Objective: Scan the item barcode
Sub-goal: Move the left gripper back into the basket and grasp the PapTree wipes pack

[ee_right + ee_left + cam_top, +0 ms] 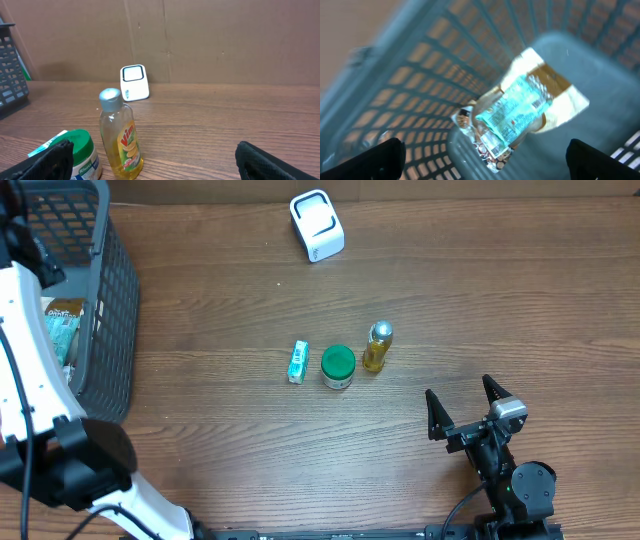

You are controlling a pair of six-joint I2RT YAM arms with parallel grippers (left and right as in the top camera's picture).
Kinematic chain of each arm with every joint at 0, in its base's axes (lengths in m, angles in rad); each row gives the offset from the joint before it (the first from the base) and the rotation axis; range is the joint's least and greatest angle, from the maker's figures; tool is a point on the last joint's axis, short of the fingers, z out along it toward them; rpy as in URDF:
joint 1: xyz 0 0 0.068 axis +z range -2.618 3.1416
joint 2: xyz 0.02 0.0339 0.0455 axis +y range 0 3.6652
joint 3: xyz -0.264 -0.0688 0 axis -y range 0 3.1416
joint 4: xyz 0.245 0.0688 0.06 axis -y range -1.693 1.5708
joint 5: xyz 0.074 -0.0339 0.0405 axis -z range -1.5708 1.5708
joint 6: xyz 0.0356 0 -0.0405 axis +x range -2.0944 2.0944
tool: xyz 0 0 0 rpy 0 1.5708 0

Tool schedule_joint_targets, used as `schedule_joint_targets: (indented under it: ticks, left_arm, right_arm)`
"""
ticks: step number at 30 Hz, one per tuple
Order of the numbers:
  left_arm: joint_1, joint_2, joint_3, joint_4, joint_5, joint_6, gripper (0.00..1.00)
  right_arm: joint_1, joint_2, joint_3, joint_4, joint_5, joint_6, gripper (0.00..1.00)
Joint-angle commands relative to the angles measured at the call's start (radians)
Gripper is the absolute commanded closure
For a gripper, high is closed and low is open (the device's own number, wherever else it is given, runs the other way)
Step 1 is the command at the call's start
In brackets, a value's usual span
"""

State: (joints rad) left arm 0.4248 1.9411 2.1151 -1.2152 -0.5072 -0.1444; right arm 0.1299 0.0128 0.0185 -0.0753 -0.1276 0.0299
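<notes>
Grey plastic mesh basket (110,310) stands at table left, overhead view; teal carton (298,363), green-lidded jar (338,365) and yellow liquid bottle (376,350) stand in a row mid-table, white box-shaped scanner (316,225) beyond. The right gripper (458,387), near the bottle: jaws spread, empty. Left wrist view: the left gripper (485,160), jaws spread, empty, above a teal-labelled packet (515,112) in the basket. Right wrist view: bottle upright.

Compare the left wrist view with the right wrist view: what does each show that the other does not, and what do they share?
Only the left wrist: a teal packet lying inside the basket, under the open left gripper. Only the right wrist: the yellow bottle, green-lidded jar, white scanner and open right gripper. Both: the basket, seen at the right wrist's left edge.
</notes>
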Motion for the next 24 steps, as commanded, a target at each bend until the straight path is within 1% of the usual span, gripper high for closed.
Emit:
schedule_joint_targets:
  ticks: [1,3,6,10,18,24]
  left_arm:
    - [0.071,0.041,0.006,0.005,0.229,0.188,0.02]
    - [0.116,0.069,0.006,0.017,0.32,0.238,0.03]
    - [0.161,0.11,0.006,0.028,0.418,0.299,0.01]
    - [0.201,0.182,0.006,0.031,0.512,0.366,0.01]
    - [0.204,0.317,0.006,0.043,0.518,0.453,0.0]
    - [0.206,0.375,0.006,0.061,0.47,0.459,0.0]
  right_arm:
    - [-0.002,-0.01,-0.011,0.005,-0.005,-0.002,0.0]
    - [-0.002,-0.01,-0.011,0.005,-0.005,-0.002,0.0]
    - [-0.002,-0.01,-0.011,0.005,-0.005,-0.002,0.0]
    - [-0.002,-0.01,-0.011,0.005,-0.005,-0.002,0.0]
    - [-0.002,-0.01,-0.011,0.005,-0.005,-0.002,0.0]
    - [-0.002,-0.01,-0.011,0.005,-0.005,-0.002,0.0]
